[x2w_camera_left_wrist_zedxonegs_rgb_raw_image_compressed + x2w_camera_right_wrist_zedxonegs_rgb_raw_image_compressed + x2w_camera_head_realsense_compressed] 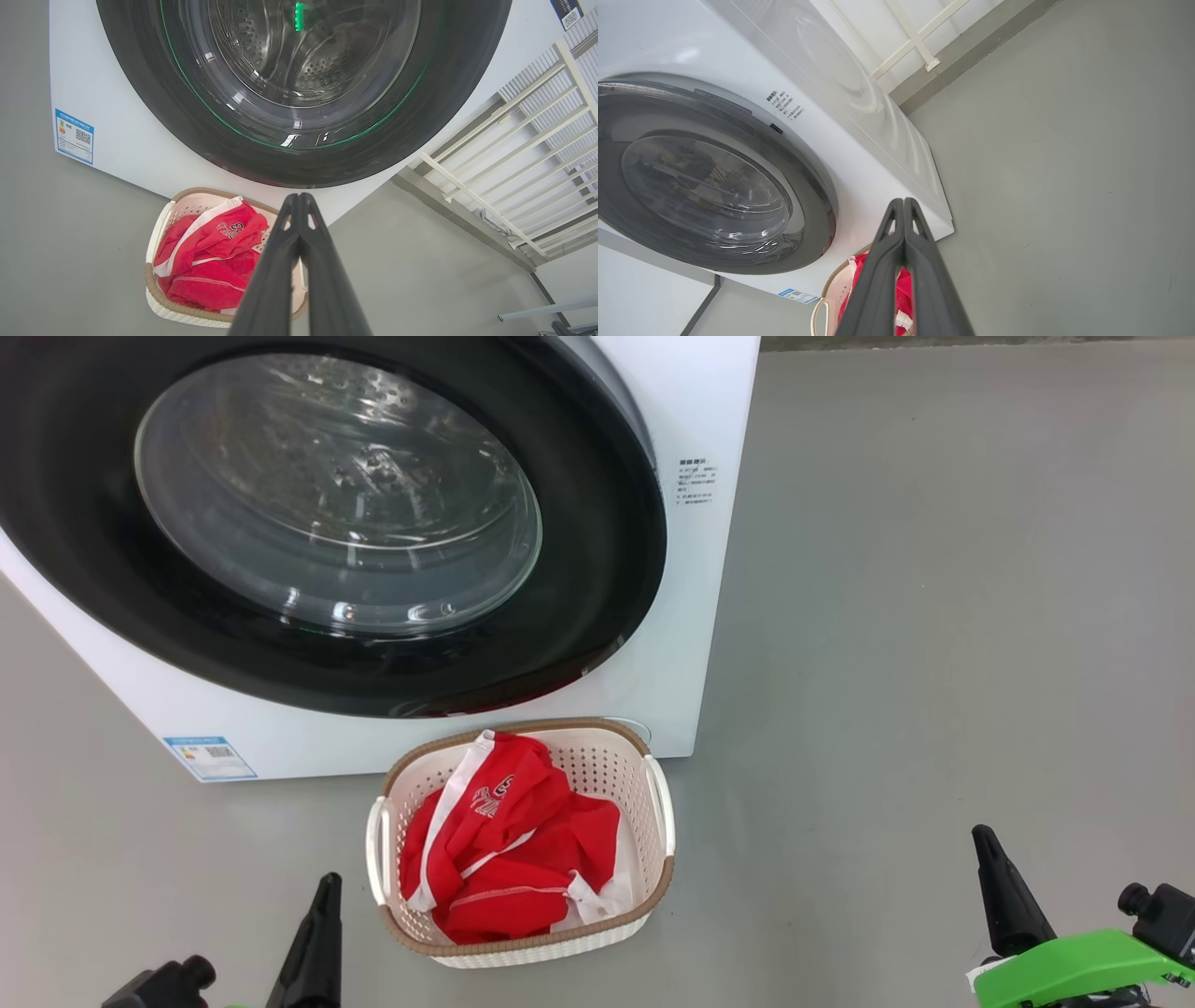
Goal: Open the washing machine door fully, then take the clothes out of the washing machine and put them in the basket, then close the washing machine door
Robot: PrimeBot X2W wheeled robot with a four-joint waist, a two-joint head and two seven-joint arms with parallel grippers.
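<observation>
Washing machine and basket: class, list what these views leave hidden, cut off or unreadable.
Right wrist view: basket mostly behind the right tool and cut by the bottom edge.
Head view: small print beside the door too small to read.
Head view: basket floor under clothes.

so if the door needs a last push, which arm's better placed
Left, probably: the left gripper sits beside the basket, in front of the washing machine door; the right gripper hangs over floor well to the door's right.

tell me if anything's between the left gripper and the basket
Nothing visible: only bare floor lies between the left gripper and the basket, which holds the clothes.
</observation>
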